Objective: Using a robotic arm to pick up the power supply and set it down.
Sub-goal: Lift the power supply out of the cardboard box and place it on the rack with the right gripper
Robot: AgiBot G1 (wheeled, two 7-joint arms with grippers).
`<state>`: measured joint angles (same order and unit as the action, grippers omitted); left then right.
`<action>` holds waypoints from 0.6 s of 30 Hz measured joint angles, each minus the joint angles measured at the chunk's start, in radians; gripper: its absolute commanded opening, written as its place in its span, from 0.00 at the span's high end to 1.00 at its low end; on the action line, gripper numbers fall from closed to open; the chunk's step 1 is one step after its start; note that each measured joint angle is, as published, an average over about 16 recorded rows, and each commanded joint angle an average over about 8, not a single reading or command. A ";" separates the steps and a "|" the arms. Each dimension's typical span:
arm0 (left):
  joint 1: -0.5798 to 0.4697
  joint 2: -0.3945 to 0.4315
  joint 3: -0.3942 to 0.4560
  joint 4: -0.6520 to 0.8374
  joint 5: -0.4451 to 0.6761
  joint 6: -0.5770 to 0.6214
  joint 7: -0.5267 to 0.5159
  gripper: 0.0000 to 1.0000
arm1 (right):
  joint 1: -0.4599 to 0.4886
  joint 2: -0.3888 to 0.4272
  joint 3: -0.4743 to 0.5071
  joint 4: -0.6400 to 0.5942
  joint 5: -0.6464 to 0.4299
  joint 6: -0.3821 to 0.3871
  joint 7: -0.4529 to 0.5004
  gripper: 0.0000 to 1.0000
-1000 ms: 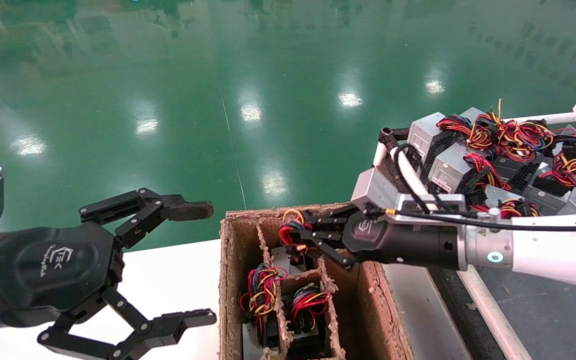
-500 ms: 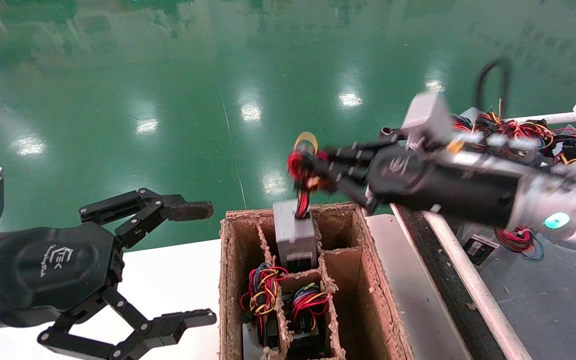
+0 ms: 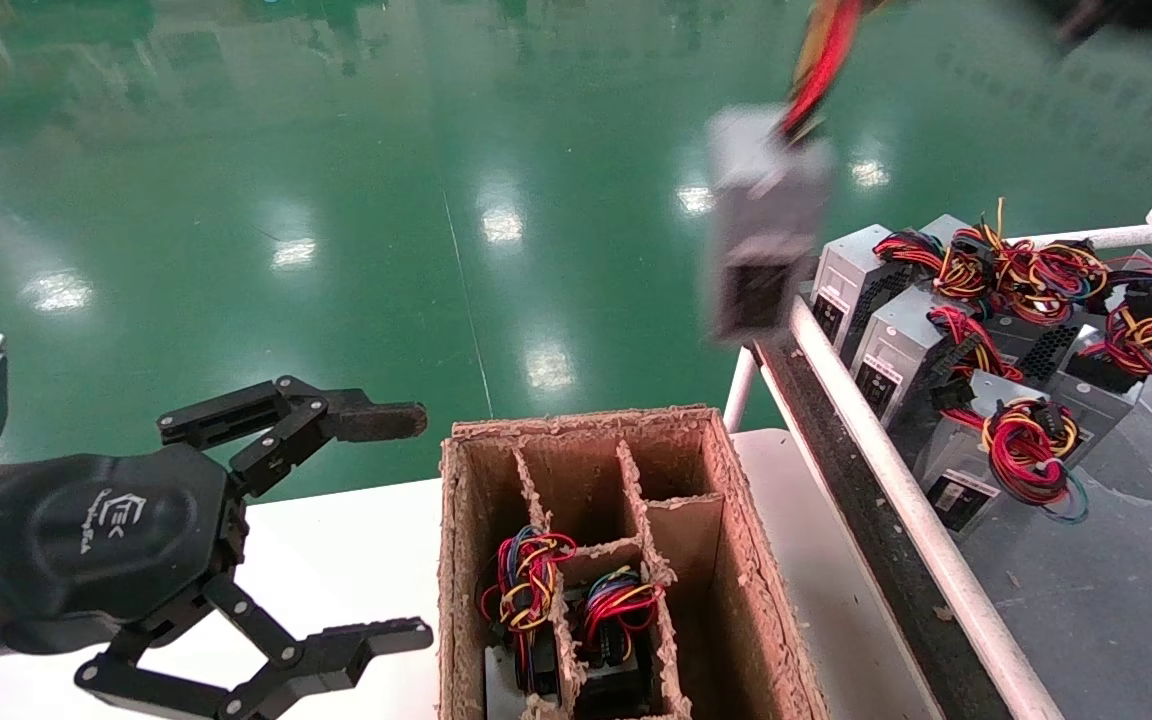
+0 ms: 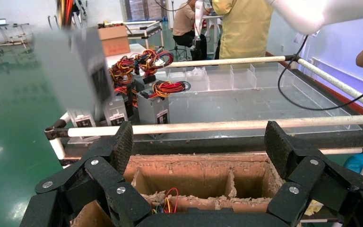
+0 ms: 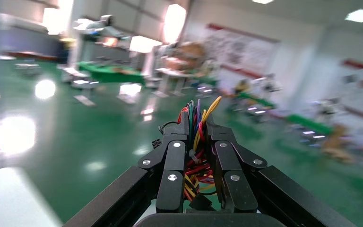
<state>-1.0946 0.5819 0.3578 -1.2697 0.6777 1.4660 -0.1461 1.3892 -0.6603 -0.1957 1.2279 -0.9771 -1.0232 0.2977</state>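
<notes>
The power supply (image 3: 764,215), a grey metal box, hangs in the air by its wires (image 3: 816,60) above the gap between the cardboard box and the rack; it swings and looks blurred. In the left wrist view the power supply (image 4: 71,71) shows high up. My right gripper (image 5: 197,122) is shut on the red, yellow and blue wire bundle (image 5: 196,156); in the head view it is almost wholly out of sight at the top right. My left gripper (image 3: 424,525) stays open over the white table, to the left of the box, holding nothing.
The cardboard box (image 3: 736,520) has dividers, and two of its near compartments hold wired units (image 3: 526,570). A rack with white rails (image 3: 866,430) at the right carries several more units (image 3: 896,340). The white table (image 3: 336,560) lies under the box.
My right gripper has lifted the power supply by its wires out of the box's far compartment, then up and to the right. The left arm has not moved.
</notes>
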 measured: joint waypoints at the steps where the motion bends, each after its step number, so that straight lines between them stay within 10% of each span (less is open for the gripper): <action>1: 0.000 0.000 0.000 0.000 0.000 0.000 0.000 0.00 | 0.000 0.020 0.012 0.009 -0.001 0.017 0.009 1.00; 18: 0.000 0.000 0.000 0.000 0.000 0.000 0.000 0.00 | -0.131 0.355 0.187 -0.074 -0.028 0.185 0.087 1.00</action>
<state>-1.0947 0.5818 0.3581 -1.2697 0.6775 1.4659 -0.1459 1.2585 -0.3051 -0.0084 1.1542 -1.0048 -0.8386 0.3844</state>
